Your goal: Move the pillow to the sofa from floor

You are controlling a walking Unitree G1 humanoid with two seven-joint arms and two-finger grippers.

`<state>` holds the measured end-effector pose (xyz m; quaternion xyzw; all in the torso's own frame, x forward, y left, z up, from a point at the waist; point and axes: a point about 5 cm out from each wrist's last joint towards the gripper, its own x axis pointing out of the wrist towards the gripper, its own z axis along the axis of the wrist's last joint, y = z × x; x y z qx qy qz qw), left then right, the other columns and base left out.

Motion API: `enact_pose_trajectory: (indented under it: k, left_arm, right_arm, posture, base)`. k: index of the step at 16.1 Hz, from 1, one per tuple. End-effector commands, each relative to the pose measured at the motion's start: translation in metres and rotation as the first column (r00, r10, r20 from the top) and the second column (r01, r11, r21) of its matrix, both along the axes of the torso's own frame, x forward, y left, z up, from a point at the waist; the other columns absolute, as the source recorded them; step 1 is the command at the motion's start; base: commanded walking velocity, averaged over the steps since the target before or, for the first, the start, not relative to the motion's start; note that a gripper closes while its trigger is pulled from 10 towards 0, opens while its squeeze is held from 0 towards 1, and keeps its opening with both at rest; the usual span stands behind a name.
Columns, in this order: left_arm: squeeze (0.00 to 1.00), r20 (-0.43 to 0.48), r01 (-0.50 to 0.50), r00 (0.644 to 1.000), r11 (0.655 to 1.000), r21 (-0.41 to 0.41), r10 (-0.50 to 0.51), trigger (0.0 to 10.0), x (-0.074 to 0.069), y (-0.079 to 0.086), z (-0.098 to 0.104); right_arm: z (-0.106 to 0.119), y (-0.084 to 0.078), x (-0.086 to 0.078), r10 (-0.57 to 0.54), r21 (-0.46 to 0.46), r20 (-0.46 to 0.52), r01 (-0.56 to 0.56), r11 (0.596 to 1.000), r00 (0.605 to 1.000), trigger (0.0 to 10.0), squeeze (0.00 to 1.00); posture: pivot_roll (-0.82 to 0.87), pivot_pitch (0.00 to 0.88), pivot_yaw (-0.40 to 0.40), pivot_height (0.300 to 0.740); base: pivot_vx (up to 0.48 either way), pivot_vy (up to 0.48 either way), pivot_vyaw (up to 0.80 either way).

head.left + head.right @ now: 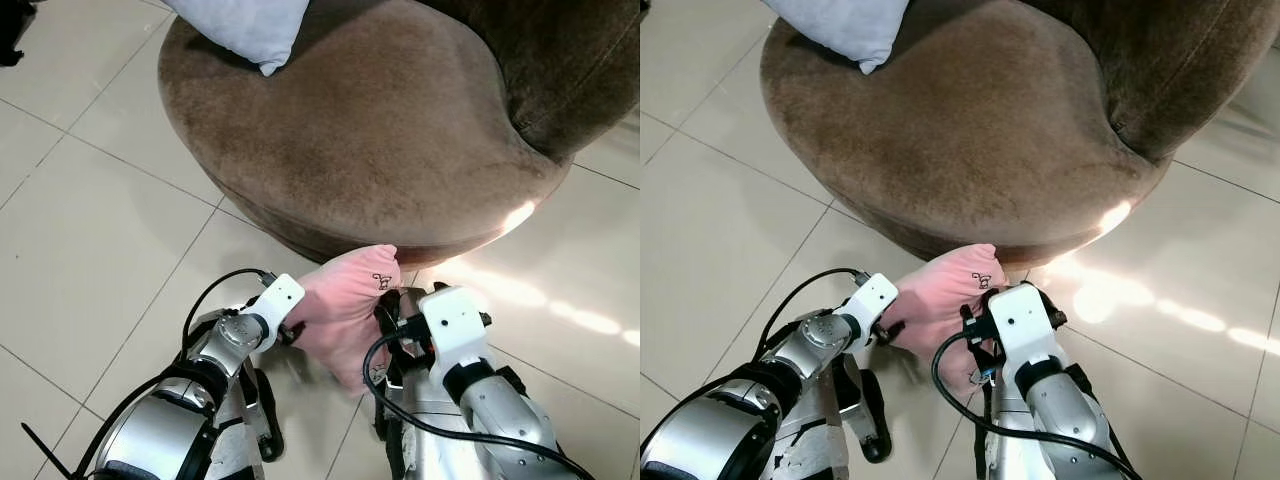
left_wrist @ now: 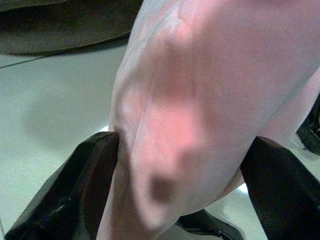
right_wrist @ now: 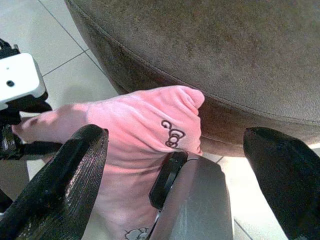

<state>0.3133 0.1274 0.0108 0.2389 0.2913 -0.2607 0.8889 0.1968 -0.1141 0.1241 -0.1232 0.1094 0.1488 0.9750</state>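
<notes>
Nearest you, both silver arms are bent in at the elbow and reach forward and down, so that the pink pillow is squeezed between them just above the floor. You have it held from two sides because it is soft and bulky; one tool alone would let it sag and swing.

Your left tool presses into the pillow's left flank. Its wrist view shows the two black fingers spread wide with the pink fabric bulging between them, so it is gripping the pillow with its jaws well apart rather than pinched tight.

Your right tool sits against the pillow's right side, wrist turned inward. Its fingers stand wide apart; one lies on the pink fabric near the small embroidered motif, the other is out over the sofa's edge. I would call it open and bracing the pillow, though the view there is partly blocked by the robot's own wrist, so a light hold cannot be ruled out.

The pillow's upper corner touches or nearly touches the base of the brown sofa, well below the seat. You will need to raise both arms together to clear the rim.

Farther back, a pale blue cushion already rests on the seat's far edge.
</notes>
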Motion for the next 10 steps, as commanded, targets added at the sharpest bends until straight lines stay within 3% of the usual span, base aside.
enact_pose_trajectory:
  k: [1, 10]
  left_arm:
    - [0.0, -0.025, -0.02, 0.999, 0.999, 0.026, 0.021, 0.0, -0.007, 0.0076, -0.0083]
    - [0.0, -0.036, -0.032, 0.999, 0.999, 0.031, 0.033, 0.0, -0.0104, 0.0103, -0.012]
  right_arm:
    - [-0.0012, 0.0008, -0.0052, 0.009, 0.01, -0.023, -0.009, 1.0, 1.0, 10.0, 0.0]
    - [-0.0049, 0.0034, -0.0079, 0.025, 0.008, -0.039, -0.025, 1.0, 0.999, 10.0, 0.0]
  posture:
    - [-0.22, 0.397, 0.061, 0.53]
    - [-0.22, 0.398, 0.058, 0.53]
  base:
    - [0.0, 0.0, 0.0]
    - [0.0, 0.0, 0.0]
